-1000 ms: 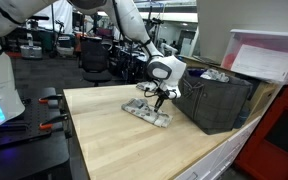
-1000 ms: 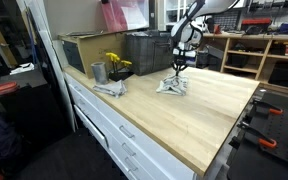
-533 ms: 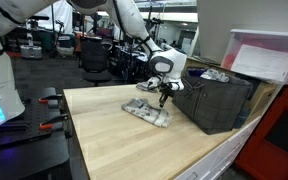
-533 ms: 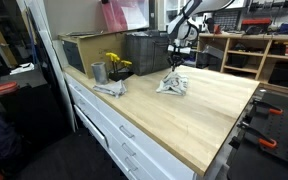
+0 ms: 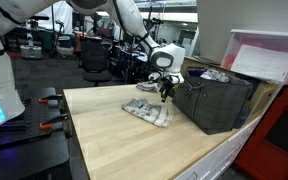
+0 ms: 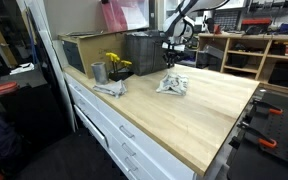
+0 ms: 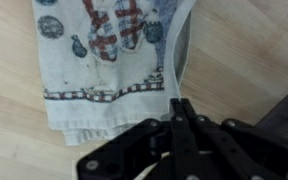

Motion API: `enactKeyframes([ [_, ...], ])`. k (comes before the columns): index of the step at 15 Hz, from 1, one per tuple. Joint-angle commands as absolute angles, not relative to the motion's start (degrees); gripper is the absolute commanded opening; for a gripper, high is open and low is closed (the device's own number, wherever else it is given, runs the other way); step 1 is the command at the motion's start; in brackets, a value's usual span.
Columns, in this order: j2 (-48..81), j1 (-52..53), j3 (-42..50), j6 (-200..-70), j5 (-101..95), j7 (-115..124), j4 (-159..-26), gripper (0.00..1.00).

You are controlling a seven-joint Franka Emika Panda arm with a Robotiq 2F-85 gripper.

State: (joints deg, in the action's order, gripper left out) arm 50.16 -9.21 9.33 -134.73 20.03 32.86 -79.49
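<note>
Tool (image 5: pixel 163 96) has risen since 1 s ago, now lifting patterned cloth's edge. Fingers (image 7: pixel 181 125) pinched together on cloth's edge. Cloth's edge is drawn up to tool, so it's still held, near bin (image 5: pixel 220 102).

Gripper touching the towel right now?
Touching. In an exterior view the folded towel's raised edge reaches up to the gripper's tips.

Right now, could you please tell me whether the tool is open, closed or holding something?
Tool: closed, gripping the patterned cloth by its edge.
</note>
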Motion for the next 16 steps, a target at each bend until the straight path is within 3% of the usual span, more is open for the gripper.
enactKeyframes([
  [1,51.13,-7.21,10.74,-134.29,17.65,37.81,-76.63,0.01],
  [3,51.5,-5.81,11.92,-134.66,15.82,41.64,-75.77,0.02],
  [4,51.64,-5.06,12.81,-135.17,14.63,43.54,-75.58,0.28],
  [5,51.7,-4.36,13.63,-135.75,13.21,45.2,-75.57,0.29],
  [14,46.81,-3.27,16.18,-136.82,5.75,47.43,-85.68,0.94],
  [16,45.34,-3.88,14.87,-136.03,6.75,45.85,-88.28,1.0],
])
